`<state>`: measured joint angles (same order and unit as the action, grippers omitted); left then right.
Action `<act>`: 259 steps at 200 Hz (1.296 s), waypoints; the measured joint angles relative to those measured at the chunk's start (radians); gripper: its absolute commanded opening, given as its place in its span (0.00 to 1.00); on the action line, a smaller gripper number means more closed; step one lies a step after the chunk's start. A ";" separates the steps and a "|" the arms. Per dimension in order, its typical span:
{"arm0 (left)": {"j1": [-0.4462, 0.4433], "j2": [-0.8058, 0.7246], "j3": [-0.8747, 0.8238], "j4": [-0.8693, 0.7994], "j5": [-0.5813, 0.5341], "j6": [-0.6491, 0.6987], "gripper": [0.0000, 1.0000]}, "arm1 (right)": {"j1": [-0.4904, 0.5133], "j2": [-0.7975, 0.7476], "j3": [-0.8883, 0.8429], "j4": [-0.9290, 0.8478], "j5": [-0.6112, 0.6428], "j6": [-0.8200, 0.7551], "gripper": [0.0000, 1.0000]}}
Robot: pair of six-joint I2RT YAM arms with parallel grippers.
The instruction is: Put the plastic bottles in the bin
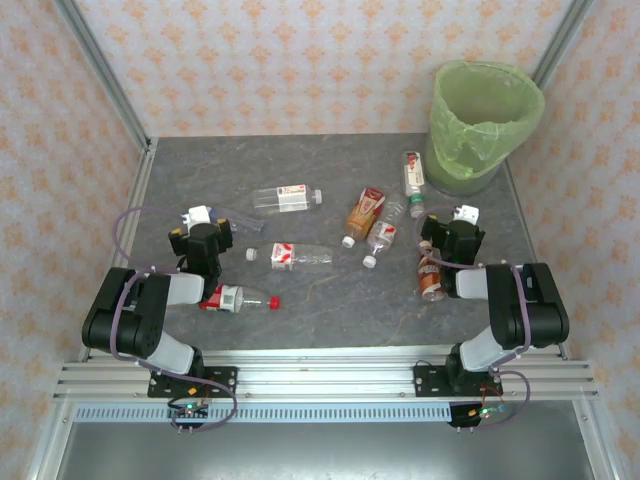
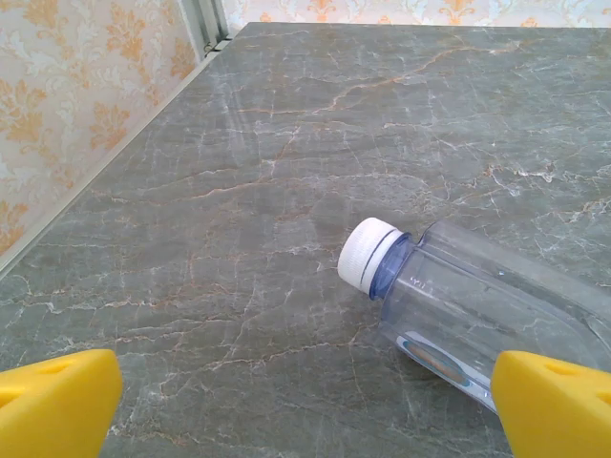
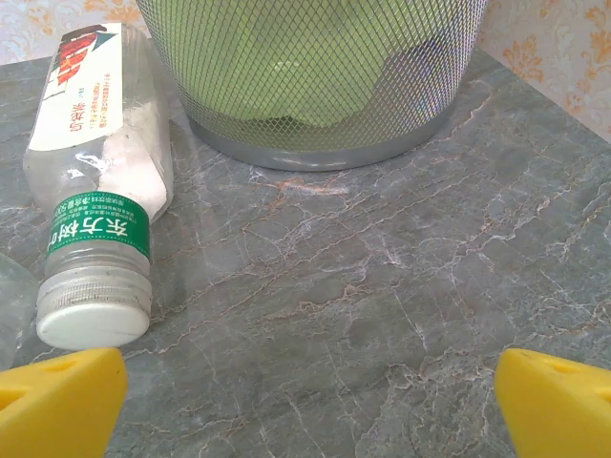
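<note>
Eight clear plastic bottles (image 1: pixel 300 256) lie scattered across the grey worktop (image 1: pixel 200 170); the green-lined mesh bin (image 1: pixel 487 140) stands at its far right corner. Left fingers (image 2: pixel 57 401) gape wide, empty, a white-capped bottle (image 2: pixel 458 315) lying close by; right fingers (image 3: pixel 57 396) likewise spread empty, near a green-labelled bottle (image 3: pixel 95 191).

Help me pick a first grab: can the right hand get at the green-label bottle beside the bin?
Probably yes: the right hand is open, the bottle lies just ahead to its left, with only bare table between.
</note>
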<state>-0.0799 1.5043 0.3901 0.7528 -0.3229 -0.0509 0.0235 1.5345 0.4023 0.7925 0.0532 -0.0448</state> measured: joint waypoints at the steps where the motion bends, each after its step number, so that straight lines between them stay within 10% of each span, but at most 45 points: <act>1: 0.000 0.000 0.000 0.000 0.000 0.000 1.00 | 0.000 0.000 0.000 0.000 0.000 0.000 0.99; 259: -0.009 -0.006 0.000 -0.001 0.001 0.001 1.00 | 0.000 -0.004 -0.002 0.000 -0.062 -0.016 0.99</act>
<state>-0.0891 1.4986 0.3904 0.7521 -0.3218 -0.0502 0.0238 1.5303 0.4007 0.7921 -0.0086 -0.0612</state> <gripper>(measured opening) 0.999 0.992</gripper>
